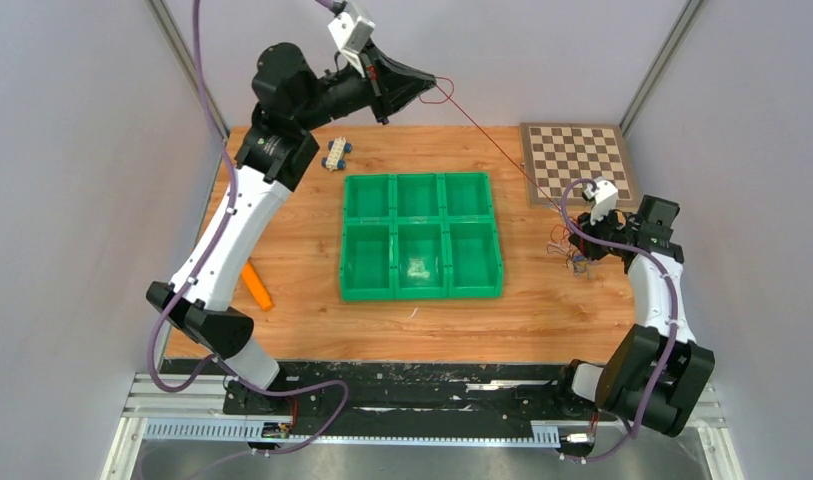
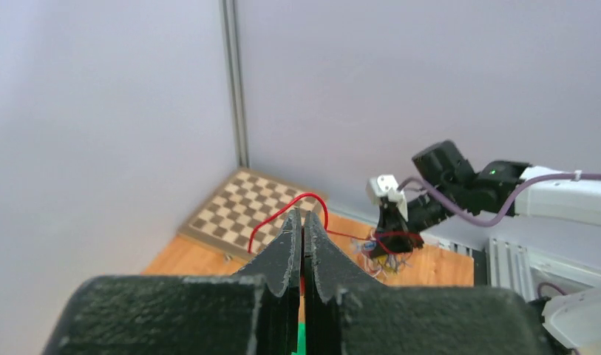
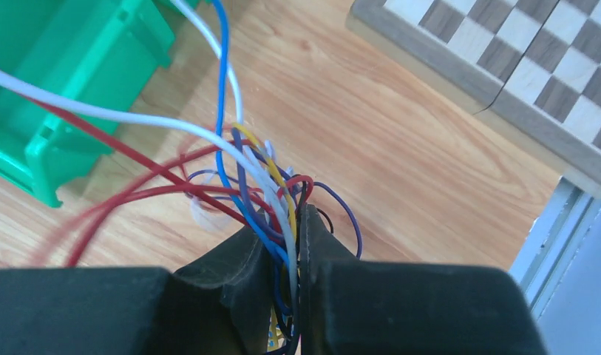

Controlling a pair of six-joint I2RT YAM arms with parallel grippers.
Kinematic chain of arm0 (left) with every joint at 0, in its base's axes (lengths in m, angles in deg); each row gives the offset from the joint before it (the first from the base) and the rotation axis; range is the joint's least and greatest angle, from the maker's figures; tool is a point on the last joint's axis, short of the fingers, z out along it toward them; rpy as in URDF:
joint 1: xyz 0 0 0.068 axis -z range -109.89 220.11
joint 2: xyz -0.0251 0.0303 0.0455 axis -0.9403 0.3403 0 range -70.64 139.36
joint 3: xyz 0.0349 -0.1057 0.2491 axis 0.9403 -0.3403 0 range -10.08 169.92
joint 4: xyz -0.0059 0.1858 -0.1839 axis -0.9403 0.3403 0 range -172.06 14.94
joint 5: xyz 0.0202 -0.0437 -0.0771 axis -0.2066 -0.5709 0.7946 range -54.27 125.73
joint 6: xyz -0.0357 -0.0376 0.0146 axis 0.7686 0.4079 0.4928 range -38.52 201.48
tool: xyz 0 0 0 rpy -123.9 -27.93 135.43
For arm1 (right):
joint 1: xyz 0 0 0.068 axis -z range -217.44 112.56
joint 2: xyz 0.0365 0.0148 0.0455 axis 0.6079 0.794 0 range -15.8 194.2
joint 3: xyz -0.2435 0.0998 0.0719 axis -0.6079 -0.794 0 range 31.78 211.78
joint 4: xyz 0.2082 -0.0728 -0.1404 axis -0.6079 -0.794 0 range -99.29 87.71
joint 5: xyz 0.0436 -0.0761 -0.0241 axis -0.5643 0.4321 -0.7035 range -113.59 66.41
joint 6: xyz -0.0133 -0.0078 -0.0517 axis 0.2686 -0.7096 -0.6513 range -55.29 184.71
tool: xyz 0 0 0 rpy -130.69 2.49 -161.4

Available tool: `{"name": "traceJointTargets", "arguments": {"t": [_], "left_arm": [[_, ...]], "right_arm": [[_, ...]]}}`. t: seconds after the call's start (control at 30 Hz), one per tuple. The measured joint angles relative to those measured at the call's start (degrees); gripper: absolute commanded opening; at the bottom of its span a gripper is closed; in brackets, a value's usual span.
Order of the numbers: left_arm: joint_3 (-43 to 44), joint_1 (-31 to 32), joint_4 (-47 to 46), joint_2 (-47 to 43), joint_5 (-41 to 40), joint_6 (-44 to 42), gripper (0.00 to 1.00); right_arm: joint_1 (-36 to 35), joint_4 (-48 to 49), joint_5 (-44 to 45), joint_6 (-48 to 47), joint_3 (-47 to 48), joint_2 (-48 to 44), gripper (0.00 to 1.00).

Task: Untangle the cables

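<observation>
My left gripper (image 1: pixel 437 85) is raised high above the table's far edge, shut on a thin red cable (image 1: pixel 502 147). That cable runs taut, down and to the right, to the tangle of cables (image 1: pixel 565 250) at the right side of the table. In the left wrist view the jaws (image 2: pixel 303 222) are pressed together, and the red cable (image 2: pixel 297 198) loops over their tips. My right gripper (image 3: pixel 286 222) is low over the wood, shut on the bundle of cables (image 3: pixel 275 185). Blue, white, yellow, red, purple and black strands pass between its fingers.
A green tray (image 1: pixel 344 240) with several compartments sits mid-table, and its corner (image 3: pixel 60 96) lies close to the right gripper. A chessboard (image 1: pixel 577 160) is at the far right, just behind the tangle. A small toy car (image 1: pixel 335 153) and an orange stick (image 1: pixel 257 285) lie on the left.
</observation>
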Motion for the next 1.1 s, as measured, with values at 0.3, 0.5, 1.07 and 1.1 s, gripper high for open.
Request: {"name": "traceJointTargets", "arguments": {"t": [0.3, 0.5, 1.07, 1.1], "left_arm": [[5.2, -2.4, -0.3, -2.3, -2.4, -3.0, 0.00], [12.5, -8.5, -0.4, -2.2, -11.2, -6.8, 0.00], [19.1, -31.6, -3.8, -1.8, -42.8, -22.2, 0.00], [18.4, -32.8, -3.7, -1.8, -43.6, -22.2, 0.00]], "right_arm": [[3.8, -1.2, 2.3, -5.4, -0.4, 5.4, 0.21], [5.6, -1.6, 4.5, -7.6, -0.4, 7.2, 0.24], [7.3, -6.1, 5.9, -10.6, 0.0, 8.7, 0.21], [7.3, -6.6, 5.7, -10.6, 0.3, 8.7, 0.21]]}}
